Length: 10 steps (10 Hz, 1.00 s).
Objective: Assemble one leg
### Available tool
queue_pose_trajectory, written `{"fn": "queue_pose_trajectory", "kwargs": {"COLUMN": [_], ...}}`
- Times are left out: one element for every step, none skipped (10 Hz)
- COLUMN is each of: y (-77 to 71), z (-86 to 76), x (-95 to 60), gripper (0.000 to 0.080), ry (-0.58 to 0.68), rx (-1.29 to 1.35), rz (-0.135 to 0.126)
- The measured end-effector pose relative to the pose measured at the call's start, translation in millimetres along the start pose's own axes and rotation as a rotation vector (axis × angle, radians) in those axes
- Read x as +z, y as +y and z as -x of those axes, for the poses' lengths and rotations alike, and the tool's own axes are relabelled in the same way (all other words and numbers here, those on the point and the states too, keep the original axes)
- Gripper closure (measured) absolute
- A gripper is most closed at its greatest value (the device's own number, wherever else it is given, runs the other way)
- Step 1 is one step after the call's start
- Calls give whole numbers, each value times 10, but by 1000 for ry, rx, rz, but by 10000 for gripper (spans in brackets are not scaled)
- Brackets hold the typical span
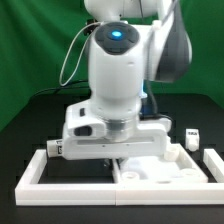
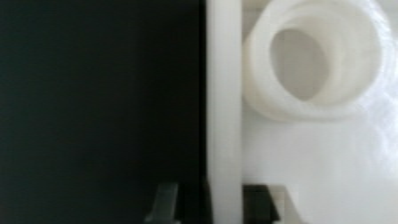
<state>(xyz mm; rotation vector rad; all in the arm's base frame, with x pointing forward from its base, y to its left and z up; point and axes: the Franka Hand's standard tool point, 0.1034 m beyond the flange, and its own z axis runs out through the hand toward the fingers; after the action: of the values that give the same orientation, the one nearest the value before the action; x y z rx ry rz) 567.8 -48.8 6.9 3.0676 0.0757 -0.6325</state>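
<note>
A leg [image 1: 190, 136], a stubby white post with a black-and-white tag, lies on its side on the black table at the exterior view's right, apart from the gripper. My gripper [image 1: 124, 150] is low over the large flat white tabletop panel [image 1: 165, 172]. In the wrist view the gripper [image 2: 210, 206] straddles the panel's thin edge [image 2: 222, 90], one dark finger [image 2: 169, 204] on each side, shut on it. A round socket [image 2: 311, 62] in the panel's face shows just beyond the edge. The fingertips show just below the arm's hand in the exterior view.
A white frame [image 1: 38, 176] with raised walls surrounds the panel on the black table, with its right wall [image 1: 212, 165] near the leg. A green backdrop and cables stand behind the arm.
</note>
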Motion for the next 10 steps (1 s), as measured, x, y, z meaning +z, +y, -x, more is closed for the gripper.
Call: {"fn": "queue_pose_trajectory", "kwargs": {"y": [-75,-155,-152,-143,-146,-146,-154,-228,-285,-288], "z": [-7,-10,-10,-9,-10,-10,-9,-4,3,1], "x": [0,-2,-2,-2,-1,-1,-1,-13,-40,-38], "gripper": [745,745,745,745,745,745,745,745,744,744], "ry": [-19,-22,-21,-21,-21,-21,-21,-33,-64,-87], "rx": [5,-6,-11,-9,-10,-10,9,91,131,182], "rz": [7,19,9,8,8,8,8,11,24,37]}}
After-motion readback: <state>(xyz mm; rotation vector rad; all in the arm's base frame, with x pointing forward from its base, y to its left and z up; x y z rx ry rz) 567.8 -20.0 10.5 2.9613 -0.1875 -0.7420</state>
